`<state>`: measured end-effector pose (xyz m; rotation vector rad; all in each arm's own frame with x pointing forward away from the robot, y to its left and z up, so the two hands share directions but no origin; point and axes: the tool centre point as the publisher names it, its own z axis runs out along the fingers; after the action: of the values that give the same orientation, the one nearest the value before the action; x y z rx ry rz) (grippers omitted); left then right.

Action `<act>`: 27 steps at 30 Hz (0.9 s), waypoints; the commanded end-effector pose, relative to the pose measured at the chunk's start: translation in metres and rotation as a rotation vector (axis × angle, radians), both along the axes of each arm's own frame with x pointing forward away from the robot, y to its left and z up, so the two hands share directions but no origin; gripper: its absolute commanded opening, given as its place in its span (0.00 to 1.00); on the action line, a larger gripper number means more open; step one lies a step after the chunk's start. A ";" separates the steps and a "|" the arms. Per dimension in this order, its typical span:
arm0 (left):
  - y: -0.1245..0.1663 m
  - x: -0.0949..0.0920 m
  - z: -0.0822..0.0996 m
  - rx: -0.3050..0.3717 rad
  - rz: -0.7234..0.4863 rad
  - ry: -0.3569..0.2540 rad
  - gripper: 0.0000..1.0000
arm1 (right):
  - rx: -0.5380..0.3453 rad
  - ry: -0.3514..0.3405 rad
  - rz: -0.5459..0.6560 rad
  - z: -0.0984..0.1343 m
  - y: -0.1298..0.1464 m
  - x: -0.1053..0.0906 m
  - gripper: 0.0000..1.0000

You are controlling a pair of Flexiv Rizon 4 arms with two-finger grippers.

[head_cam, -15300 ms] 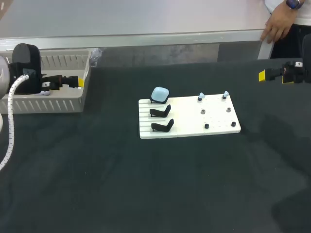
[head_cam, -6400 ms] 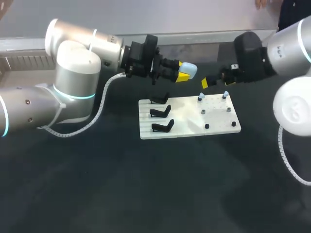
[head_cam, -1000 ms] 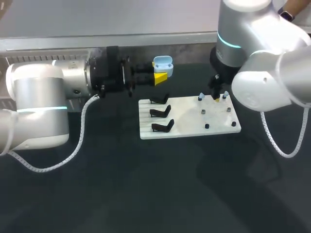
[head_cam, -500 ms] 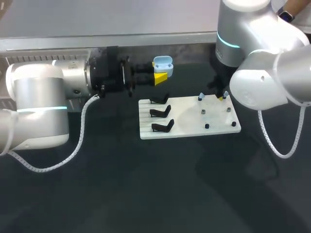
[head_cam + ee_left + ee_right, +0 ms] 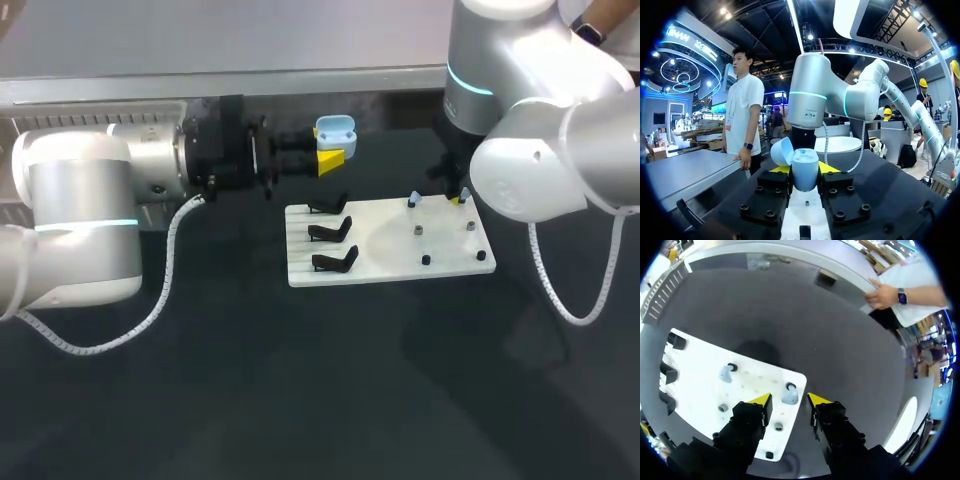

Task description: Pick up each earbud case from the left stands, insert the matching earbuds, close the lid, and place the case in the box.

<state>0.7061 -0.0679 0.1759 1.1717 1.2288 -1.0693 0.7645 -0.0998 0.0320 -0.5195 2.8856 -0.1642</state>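
Left claw (image 5: 330, 158): we see it clamped on the pale blue earbud case (image 5: 334, 131), with a yellow tip against each side of the case body in the left wrist view (image 5: 804, 169).
Earbud case: it is held up off the surface (image 5: 250, 380), above and behind the stand end of the white board (image 5: 385, 240). It sits upright, and its lid is swung open and tipped to one side (image 5: 802, 162).
Right claw (image 5: 455, 197): it hangs over the far right corner of the board, pointing down. We note its fingers are apart (image 5: 789, 400).
Near earbud (image 5: 789, 395): pale blue, standing on its peg between the right claw's open fingers. We see a gap on both sides and no contact.
Second earbud (image 5: 726, 372): it sits on its own peg further along the same row (image 5: 413, 199), beside the right claw.
Stands: three black ones (image 5: 329, 232) line the left end of the board, and all are bare.
Box (image 5: 60, 118): at the far left of the surface, mostly hidden behind our left arm.
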 end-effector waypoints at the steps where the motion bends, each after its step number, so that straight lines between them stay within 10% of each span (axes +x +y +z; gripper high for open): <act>1: 0.000 -0.002 -0.001 -0.004 0.009 -0.005 0.00 | 0.002 0.002 -0.008 -0.001 0.000 0.000 0.43; 27: 0.000 -0.002 -0.001 -0.004 0.009 -0.005 0.00 | 0.005 0.008 -0.024 0.000 0.002 0.002 0.33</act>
<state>0.7060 -0.0679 0.1759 1.1717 1.2289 -1.0694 0.7648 -0.0994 0.0320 -0.4879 2.8959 -0.1567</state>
